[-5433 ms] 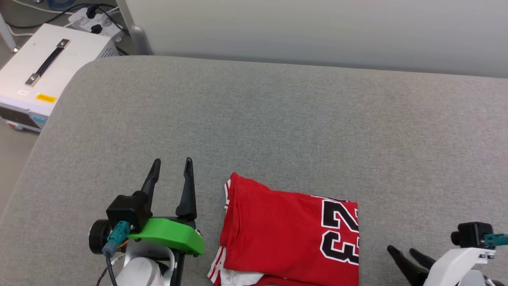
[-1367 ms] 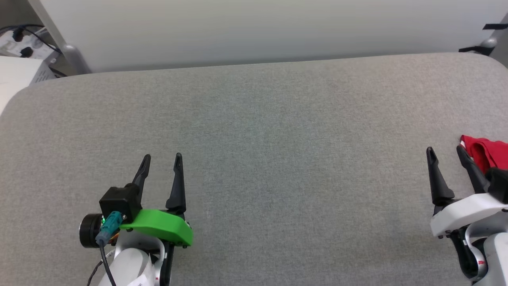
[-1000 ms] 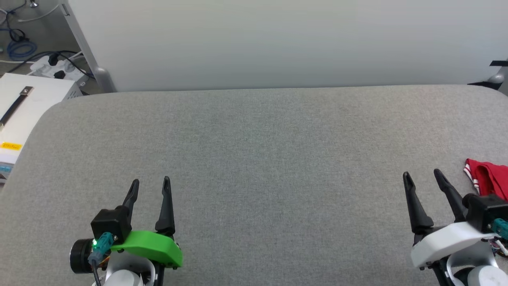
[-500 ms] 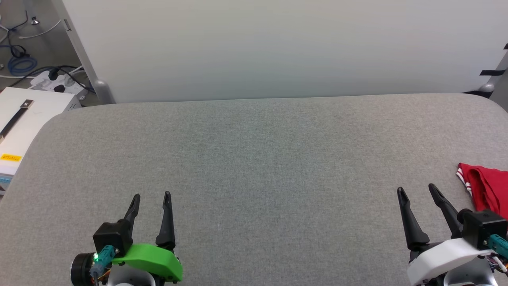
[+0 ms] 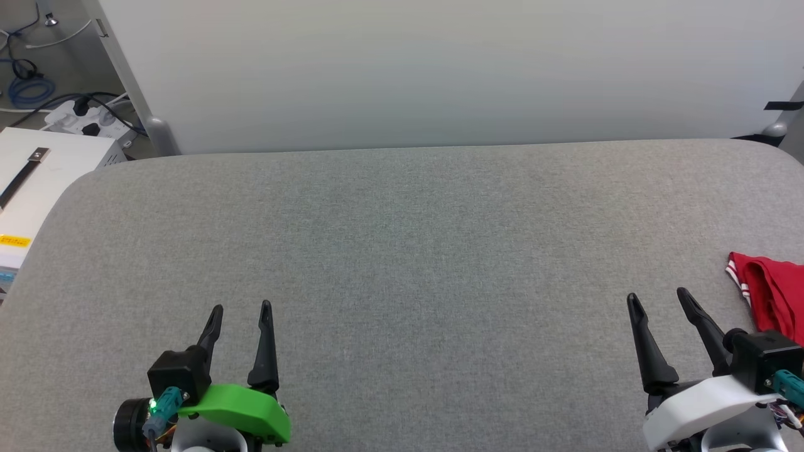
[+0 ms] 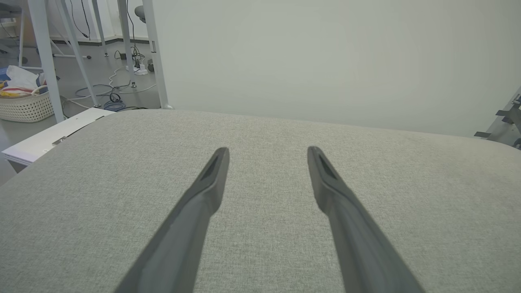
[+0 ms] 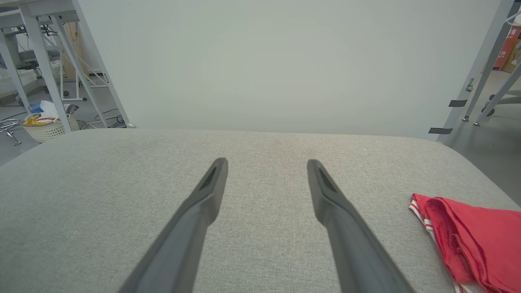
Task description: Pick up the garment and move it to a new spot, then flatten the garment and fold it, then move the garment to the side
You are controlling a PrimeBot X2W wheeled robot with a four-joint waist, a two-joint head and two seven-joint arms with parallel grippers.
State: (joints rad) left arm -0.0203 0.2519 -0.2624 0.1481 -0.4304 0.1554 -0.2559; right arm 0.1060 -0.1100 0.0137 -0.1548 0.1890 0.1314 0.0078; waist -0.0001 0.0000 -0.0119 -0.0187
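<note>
Lying folded at the far-right edge of the grey fabric-covered worktop (image 5: 402, 251), the red jersey T-shirt with striped trim (image 5: 769, 295) sits just right of the right gripper (image 5: 656, 294). That one and the left gripper (image 5: 241, 306) hold their fingers spread and empty, with wide open worktop between them. Seconds ago the shirt lay between the two.

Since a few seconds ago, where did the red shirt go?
The shirt went from between the two grippers to the right side of the table. It now lies folded just past the right gripper, which is open and not touching it. The left gripper stayed open and empty. The camera shifted too.
</note>
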